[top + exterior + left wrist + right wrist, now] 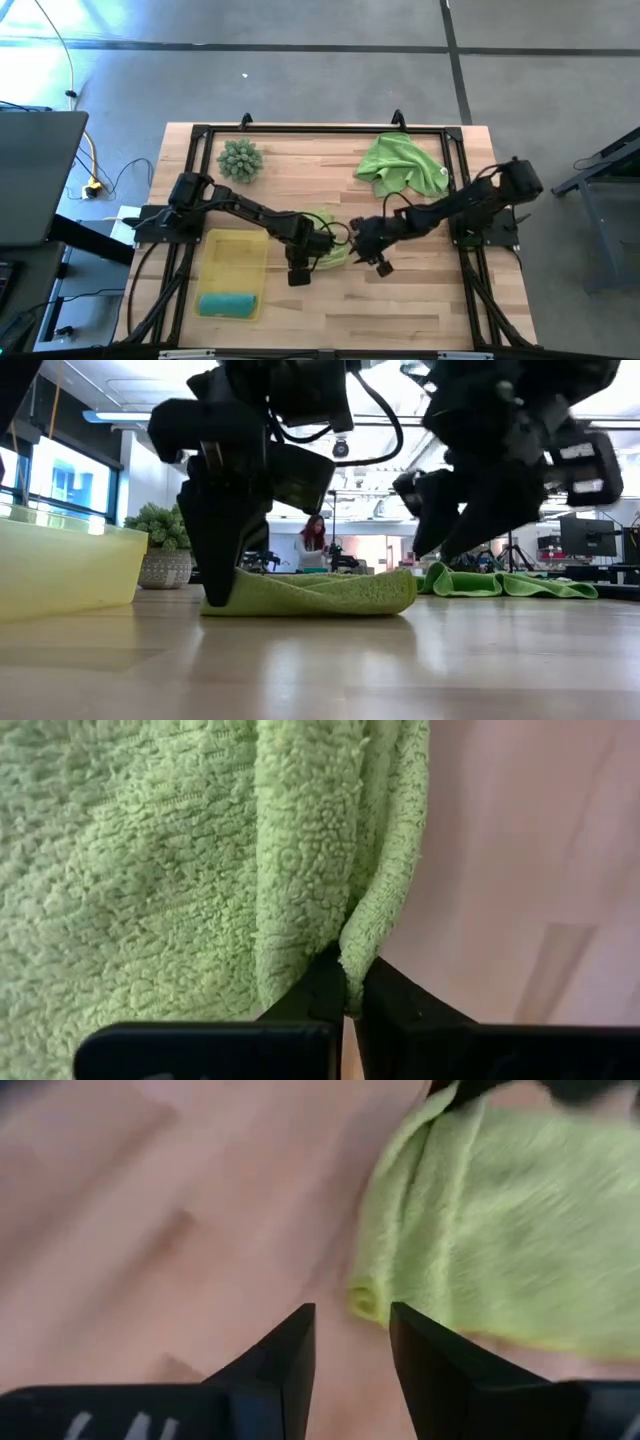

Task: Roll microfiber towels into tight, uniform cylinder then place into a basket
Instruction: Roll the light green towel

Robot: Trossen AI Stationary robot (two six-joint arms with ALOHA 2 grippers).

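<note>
Near the middle of the light wooden slatted bench (420, 300), we see the soft lime-green microfiber towel (330, 592) lying low and loosely folded, not yet a tight cylinder. In the level view its long axis runs across the picture, with one end under each arm. Our left end effector (352, 990) is clamped shut on a doubled edge of this cloth, its fingers pinching the fold right down at the bench surface. Our right end effector (352, 1342) stands with its fingers parted and holds nothing; the towel's nearest corner lies just ahead of the gap between them, close but not touching. So the left arm is on the cloth and the right is just beside it, at the opposite end.

Just beside the left arm sits the shallow translucent yellow plastic basket (232, 252), already holding a rolled teal towel (228, 303). A second crumpled lime-green towel (400, 165) waits well apart at the far edge
</note>
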